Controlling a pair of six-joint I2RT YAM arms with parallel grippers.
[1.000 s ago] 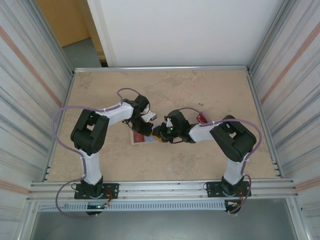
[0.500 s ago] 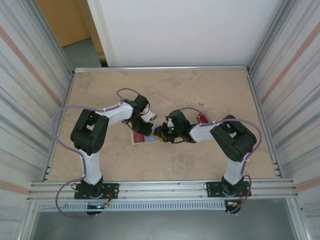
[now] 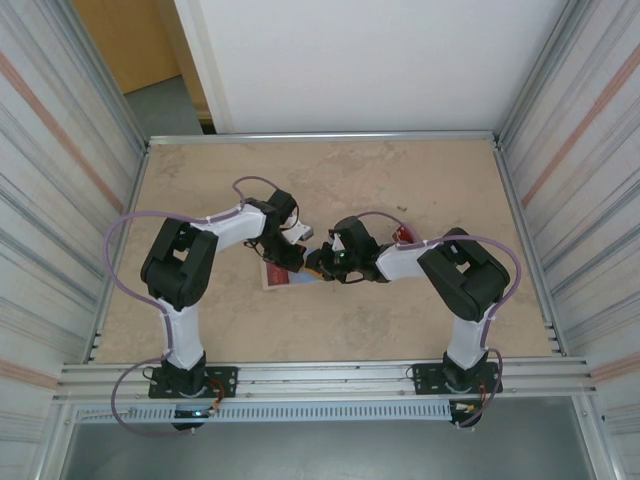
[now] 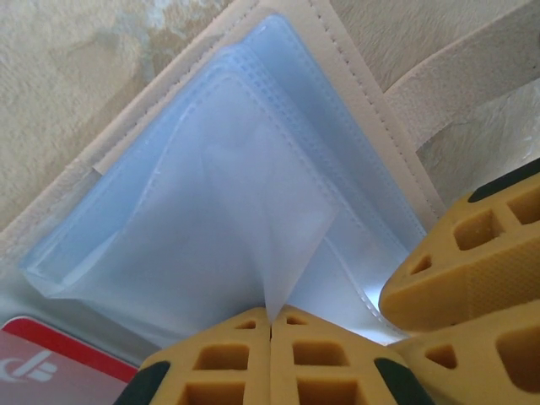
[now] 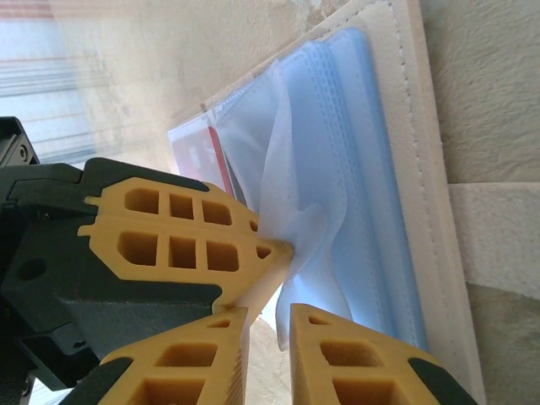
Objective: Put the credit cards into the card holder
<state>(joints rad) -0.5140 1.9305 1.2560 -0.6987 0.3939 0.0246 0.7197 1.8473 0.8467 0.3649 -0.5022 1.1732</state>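
The card holder (image 3: 276,273) lies open on the table (image 3: 420,320), a little left of the middle, between the two arms. Up close, its beige stitched edge (image 4: 354,80) frames a stack of pale blue see-through pockets fanned out flat.

The left gripper (image 4: 270,325) is closed tight, its two yellow fingertips pressed together on the corner of one blue pocket (the thin plastic is drawn up into a point where the tips meet). From above, this gripper (image 3: 296,256) sits over the far right part of the holder.

The right gripper (image 5: 268,325) comes in from the right, and its jaws stand a little apart. A loose flap of the blue plastic hangs down into the narrow gap between them. Whether the pads actually touch that flap I cannot tell. In the top view, the right gripper (image 3: 316,264) is just beside the left one, tip nearly against tip. The left wrist camera catches its yellow fingers (image 4: 460,261) at the right edge, resting over the pockets.

One red credit card (image 4: 51,371) with pale markings shows at the near left corner of the holder, under clear plastic. The right wrist view shows the same card (image 5: 201,156) tucked at the far side of the pocket stack.

A small red piece (image 3: 404,236) lies on the table behind the right arm, well apart from the holder, too small to make out.
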